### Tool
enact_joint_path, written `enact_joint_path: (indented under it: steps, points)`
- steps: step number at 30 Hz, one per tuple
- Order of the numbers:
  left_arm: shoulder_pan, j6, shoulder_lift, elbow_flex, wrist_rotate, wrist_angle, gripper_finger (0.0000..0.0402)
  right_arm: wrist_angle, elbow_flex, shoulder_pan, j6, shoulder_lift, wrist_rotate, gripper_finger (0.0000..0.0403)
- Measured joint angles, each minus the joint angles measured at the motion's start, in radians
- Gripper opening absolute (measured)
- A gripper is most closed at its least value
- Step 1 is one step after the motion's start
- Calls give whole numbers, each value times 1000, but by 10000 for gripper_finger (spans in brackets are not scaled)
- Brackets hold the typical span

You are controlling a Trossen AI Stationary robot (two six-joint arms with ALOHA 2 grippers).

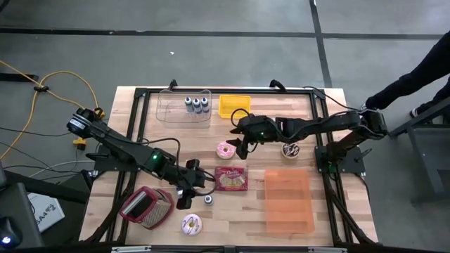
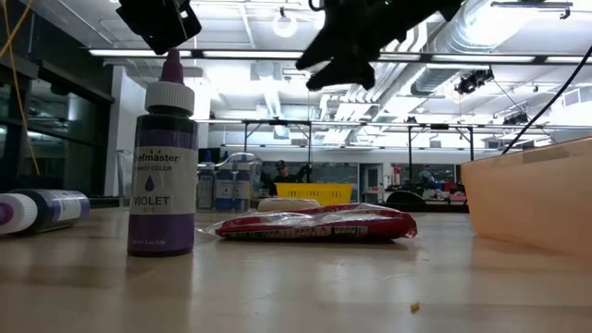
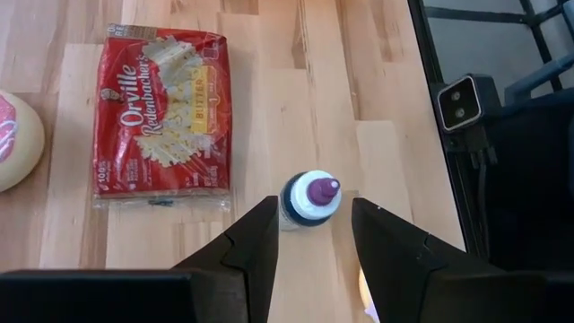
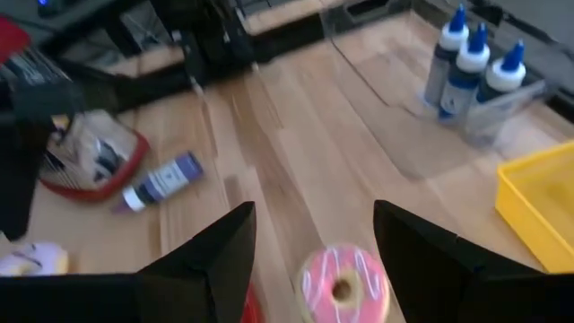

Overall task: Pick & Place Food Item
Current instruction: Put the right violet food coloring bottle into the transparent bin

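Note:
A pink-frosted donut [image 1: 226, 150] lies flat on the table, and the right wrist view shows it [image 4: 343, 285] low between the two fingers. My right gripper [image 1: 239, 145] hangs open above it, apart from it. A red popcorn bag [image 1: 230, 178] lies flat at mid table. A violet food-colour bottle [image 2: 162, 176] stands upright near the front. My left gripper [image 3: 314, 205] is open above that bottle [image 3: 309, 199], one finger on each side of its cap, without touching it.
A second violet bottle [image 4: 161, 182] lies on its side beside a red basket [image 1: 144, 206]. A white-frosted donut [image 1: 191, 225] is near the front edge, and a chocolate donut [image 1: 291, 150] sits right of centre. An orange bin [image 1: 288, 200], a yellow tray [image 1: 234, 105] and a clear bin of bottles [image 1: 186, 105] stand around.

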Motion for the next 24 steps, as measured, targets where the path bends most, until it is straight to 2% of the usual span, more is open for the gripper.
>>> enact_joint_path:
  steps: [7, 11, 18, 24]
  points:
    - [0, 57, 0, 47, 9, -33, 138, 42, 0, 0, 0, 0, 0, 213]
    - [2, 76, 5, 97, -25, -122, 138, 42, 0, 0, 0, 0, 1, 213]
    - [-7, 118, 85, 195, -60, -226, 138, 43, 0, 0, 0, 0, 2, 213]
    - [-16, 158, 159, 225, -54, -240, 138, 50, 0, 0, 0, 0, 3, 213]
